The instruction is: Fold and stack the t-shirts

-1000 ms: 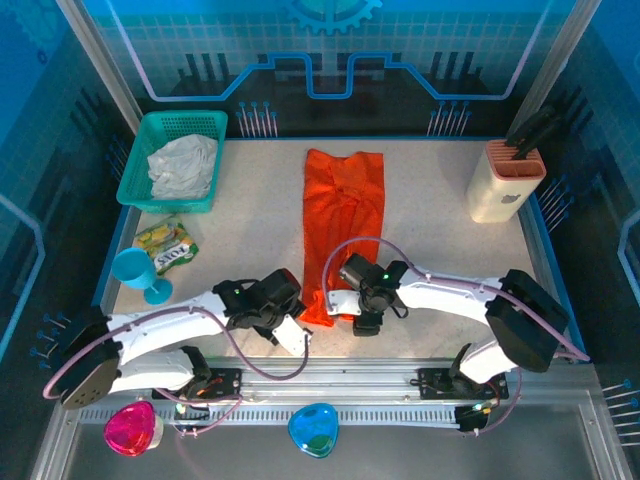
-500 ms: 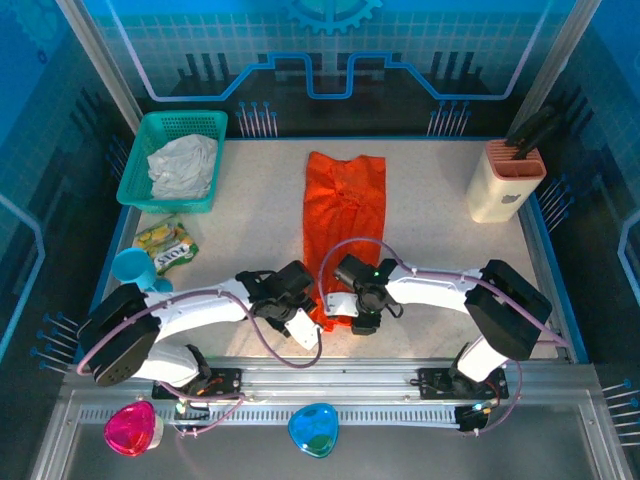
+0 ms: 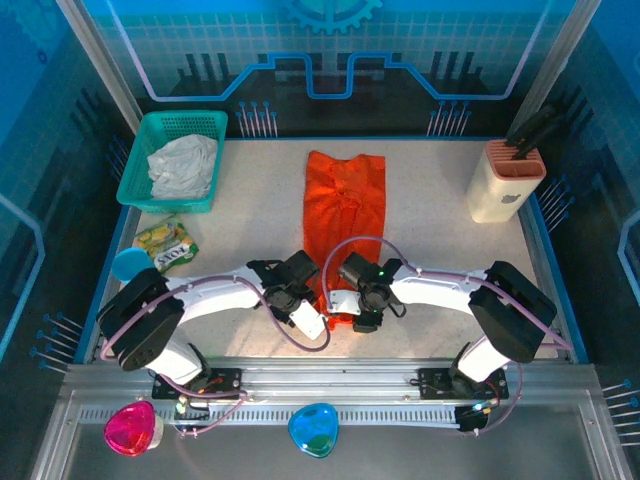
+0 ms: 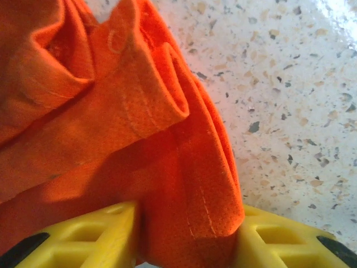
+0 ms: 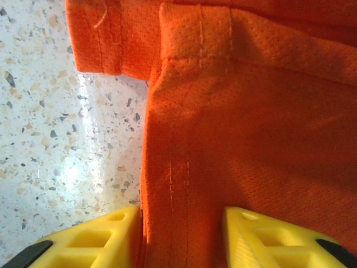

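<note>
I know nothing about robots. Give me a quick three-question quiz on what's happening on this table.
1. True or false: the whitish-grey t-shirt lies inside the teal basket.
2. What are the left gripper and the right gripper closing on? A) the whitish-grey t-shirt B) the orange t-shirt C) the teal basket
3. How many t-shirts lie on the table outside the basket?
Key: 1 true; 2 B; 3 one.
</note>
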Robot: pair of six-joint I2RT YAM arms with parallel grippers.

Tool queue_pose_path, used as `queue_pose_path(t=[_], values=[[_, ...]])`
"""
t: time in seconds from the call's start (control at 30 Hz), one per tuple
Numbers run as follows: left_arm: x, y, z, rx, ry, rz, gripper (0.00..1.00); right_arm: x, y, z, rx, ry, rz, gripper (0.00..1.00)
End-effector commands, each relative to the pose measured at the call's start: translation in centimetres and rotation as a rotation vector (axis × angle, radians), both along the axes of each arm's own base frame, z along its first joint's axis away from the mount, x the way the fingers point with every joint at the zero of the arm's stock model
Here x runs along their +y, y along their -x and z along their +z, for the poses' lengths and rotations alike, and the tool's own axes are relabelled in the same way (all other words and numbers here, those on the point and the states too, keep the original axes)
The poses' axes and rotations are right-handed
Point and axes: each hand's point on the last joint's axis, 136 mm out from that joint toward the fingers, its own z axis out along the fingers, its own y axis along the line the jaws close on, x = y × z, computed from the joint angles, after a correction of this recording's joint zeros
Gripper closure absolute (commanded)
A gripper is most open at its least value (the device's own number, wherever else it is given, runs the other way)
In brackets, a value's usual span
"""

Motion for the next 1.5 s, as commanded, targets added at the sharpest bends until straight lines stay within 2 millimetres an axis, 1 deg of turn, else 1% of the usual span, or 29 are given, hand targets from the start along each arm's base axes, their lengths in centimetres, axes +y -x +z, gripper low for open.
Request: queue_pose_path(t=[0.0, 0.23, 0.37, 0.43, 0.47, 0.5, 0.53, 0.57, 0.63, 0.67, 0.77, 0.87, 0.9, 0.97, 1.03, 1.13, 1.17, 1.2, 1.33, 1.4, 1.47], values=[[1.0, 1.1, -0.4, 0.081, -0.071, -0.025, 0.57, -1.6, -0.9, -0.4, -0.036, 0.045, -0.042, 0.58], [1.7, 1.5, -1.1, 0.128, -0.134, -0.015, 0.57, -1.4, -1.0, -0.1, -0.038, 0.026, -0.045, 0.58], [1.8, 1.4, -2.0, 0.142, -0.162, -0.011, 0.65, -1.4, -1.0, 0.0, -0.038, 0.023, -0.045, 0.62], [1.6, 0.9, -2.5, 0.134, -0.168, 0.002, 0.74, -1.3, -1.1, 0.1, -0.043, 0.016, -0.045, 0.67], [1.6, 0.8, -2.6, 0.134, -0.174, 0.008, 0.81, -1.3, -1.1, 0.1, -0.045, 0.013, -0.046, 0.70], [1.5, 0.5, -2.6, 0.129, -0.177, 0.016, 0.90, -1.3, -1.2, 0.2, -0.045, 0.008, -0.047, 0.73], [1.5, 0.3, -2.7, 0.127, -0.183, 0.025, 0.97, -1.2, -1.1, 0.2, -0.044, 0.004, -0.046, 0.78], [1.4, 0.1, -2.6, 0.125, -0.184, 0.031, 1.00, -1.2, -1.1, 0.3, -0.045, -0.001, -0.045, 0.83], [1.2, 0.0, -2.2, 0.123, -0.185, 0.042, 1.00, -1.1, -1.1, 0.6, -0.043, -0.007, -0.039, 0.98], [1.3, 0.0, -1.9, 0.122, -0.186, 0.046, 1.00, -1.0, -1.1, 0.7, -0.044, -0.010, -0.038, 1.00], [1.1, 0.3, -0.5, 0.111, -0.167, 0.061, 1.00, -1.0, -1.1, 1.5, -0.048, -0.018, -0.046, 1.00], [0.9, 1.0, 1.5, 0.094, -0.121, 0.077, 1.00, -0.9, -1.4, 2.9, -0.087, -0.053, -0.058, 1.00], [0.8, 1.3, 2.5, 0.093, -0.093, 0.083, 1.00, -0.7, -1.7, 3.6, -0.110, -0.076, -0.066, 1.00], [0.0, 0.9, 4.6, 0.082, -0.019, 0.125, 1.00, -0.5, -2.6, 5.0, -0.150, -0.121, -0.103, 1.00], [-0.7, 0.1, 6.7, 0.070, 0.045, 0.156, 1.00, -0.6, -4.0, 6.4, -0.190, -0.155, -0.159, 1.00], [-1.3, -1.7, 8.8, 0.047, 0.101, 0.193, 1.00, -1.2, -6.5, 8.2, -0.252, -0.171, -0.252, 1.00], [-1.5, -2.4, 9.2, 0.043, 0.116, 0.208, 1.00, -1.6, -7.1, 8.4, -0.265, -0.166, -0.278, 1.00], [-1.5, -3.3, 9.7, 0.039, 0.138, 0.231, 1.00, -1.6, -8.4, 9.7, -0.293, -0.181, -0.308, 1.00], [-1.8, -7.7, 11.2, 0.028, 0.242, 0.323, 1.00, -2.0, -12.3, 11.8, -0.337, -0.216, -0.384, 1.00], [-1.9, -9.8, 11.8, 0.022, 0.271, 0.355, 1.00, -2.2, -14.4, 12.4, -0.350, -0.221, -0.408, 1.00], [-2.0, -12.0, 11.9, 0.018, 0.275, 0.392, 1.00, -2.7, -16.6, 12.6, -0.363, -0.204, -0.434, 1.00]])
